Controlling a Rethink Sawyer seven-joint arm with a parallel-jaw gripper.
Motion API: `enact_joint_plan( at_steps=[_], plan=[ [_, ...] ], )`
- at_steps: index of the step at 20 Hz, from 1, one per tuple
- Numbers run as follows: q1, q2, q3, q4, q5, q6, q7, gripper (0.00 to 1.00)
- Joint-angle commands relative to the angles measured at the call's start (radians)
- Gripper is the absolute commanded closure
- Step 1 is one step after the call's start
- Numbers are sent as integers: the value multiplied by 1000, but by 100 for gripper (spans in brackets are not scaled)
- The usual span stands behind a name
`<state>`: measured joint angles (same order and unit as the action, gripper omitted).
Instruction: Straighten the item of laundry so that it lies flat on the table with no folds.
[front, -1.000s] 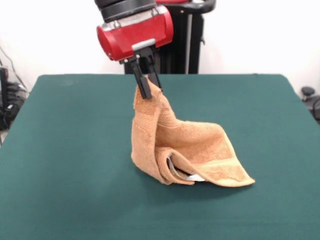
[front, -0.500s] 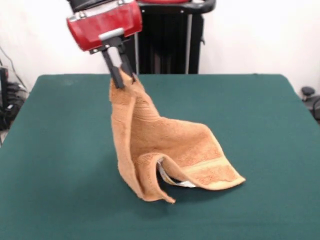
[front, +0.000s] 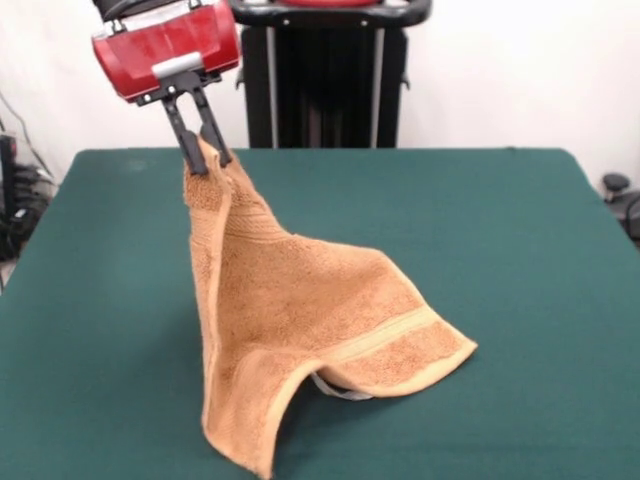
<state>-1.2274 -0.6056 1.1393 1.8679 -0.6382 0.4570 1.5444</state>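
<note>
Front view. Gripper (front: 205, 160): 2 black fingers (front: 187, 150) pinched on top corner of orange-tan terry towel (front: 300, 310), held above left part of green table (front: 520, 230). Towel hangs as tilted sheet from raised corner; lower edge and right corner rest on tabletop near centre. 1 paler woven band (front: 385, 335) runs near lower right edge. Near-left corner droops toward front edge. White tag (front: 335, 388) partly visible under raised fold.
</note>
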Motion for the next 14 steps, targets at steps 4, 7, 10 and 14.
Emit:
enact_joint_plan(
  at_steps=[4, 7, 10, 14],
  plan=[
    [12, 93, -26, 102, -57, -109, -19, 100],
    [-5, 114, -39, 104, -71, -132, -27, 100],
    [-9, 147, -62, 93, -96, -151, -32, 100],
    [-33, 216, -73, 73, -115, -151, -57, 100]
  ],
)
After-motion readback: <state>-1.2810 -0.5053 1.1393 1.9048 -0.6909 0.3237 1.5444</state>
